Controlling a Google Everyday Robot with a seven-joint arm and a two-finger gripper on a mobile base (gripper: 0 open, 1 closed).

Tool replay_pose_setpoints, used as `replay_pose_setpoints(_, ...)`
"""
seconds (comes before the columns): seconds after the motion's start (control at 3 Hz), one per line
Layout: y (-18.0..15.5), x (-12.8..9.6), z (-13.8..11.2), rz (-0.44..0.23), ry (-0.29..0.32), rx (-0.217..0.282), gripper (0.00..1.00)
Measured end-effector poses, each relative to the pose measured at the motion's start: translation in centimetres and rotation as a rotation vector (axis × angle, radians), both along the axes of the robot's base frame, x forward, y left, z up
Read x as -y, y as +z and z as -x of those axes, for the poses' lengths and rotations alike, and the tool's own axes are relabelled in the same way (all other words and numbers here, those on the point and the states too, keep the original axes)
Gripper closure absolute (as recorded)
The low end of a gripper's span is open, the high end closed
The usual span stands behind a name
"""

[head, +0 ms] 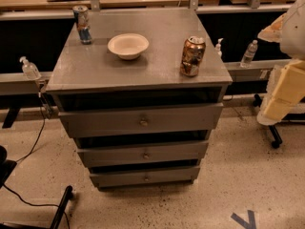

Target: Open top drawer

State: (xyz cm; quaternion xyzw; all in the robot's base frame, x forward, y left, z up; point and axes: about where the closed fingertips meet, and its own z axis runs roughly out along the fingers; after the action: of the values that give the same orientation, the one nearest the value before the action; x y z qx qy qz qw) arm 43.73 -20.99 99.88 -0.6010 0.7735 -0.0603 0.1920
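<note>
The hand [281,97], off the worktop's edge beside the drawers, looks like matt cream plastic. The top drawer [105,120] is dull grey metal with a brass-coloured knob [143,121]. The grey worktop [95,66] has a faint sheen. Nearest the hand stands a glossy metal can [192,56]; farther off sits a matt white bowl [127,46].

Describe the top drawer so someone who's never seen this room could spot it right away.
Find the grey metal cabinet mid-room with a bowl on top. The top drawer is the front panel directly under its top, the widest and tallest of three. The gripper is at the right edge, apart from it.
</note>
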Motion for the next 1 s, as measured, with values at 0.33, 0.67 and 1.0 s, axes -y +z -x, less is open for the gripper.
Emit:
replay_pose_setpoints(0.33,0.0,0.0,0.0,0.0,0.0,0.0,0.0)
replay_pose_setpoints(0.67,-0.2,-0.3,-0.2,-0.014,0.008,0.011,0.0)
replay_pose_setpoints(1.0,-2.2,-2.3,0.5,-0.062,0.045,0.028,0.0)
